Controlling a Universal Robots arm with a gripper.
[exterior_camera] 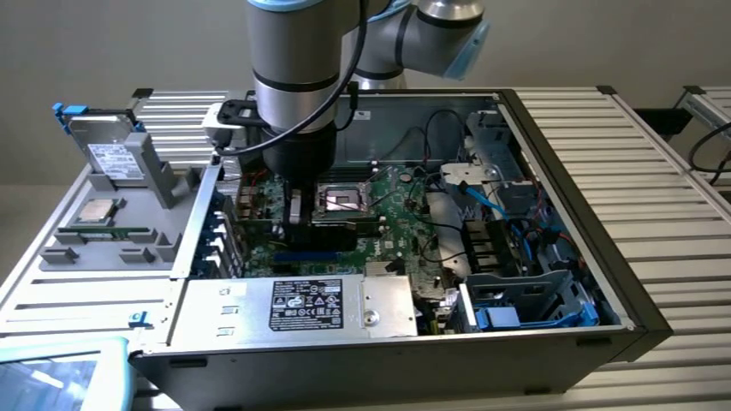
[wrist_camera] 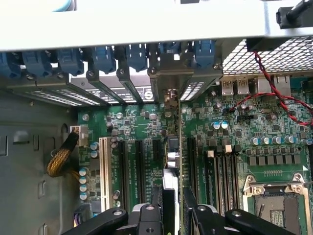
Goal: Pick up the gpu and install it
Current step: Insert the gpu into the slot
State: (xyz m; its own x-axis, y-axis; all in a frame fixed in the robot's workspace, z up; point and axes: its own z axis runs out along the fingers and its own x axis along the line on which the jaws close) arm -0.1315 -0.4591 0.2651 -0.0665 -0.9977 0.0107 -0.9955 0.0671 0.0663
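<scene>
Reaching down into the open computer case (exterior_camera: 377,368), the gripper (wrist_camera: 175,215) is clamped on the gpu (wrist_camera: 172,156), one finger on each face. The card stands on edge over the expansion slots of the motherboard (wrist_camera: 142,125), its bracket end against the rear slot openings; whether it is fully seated cannot be told. In the exterior view the gripper sits at nine o'clock of the processor socket (exterior_camera: 342,199) and at twelve o'clock of the power supply (exterior_camera: 303,306).
</scene>
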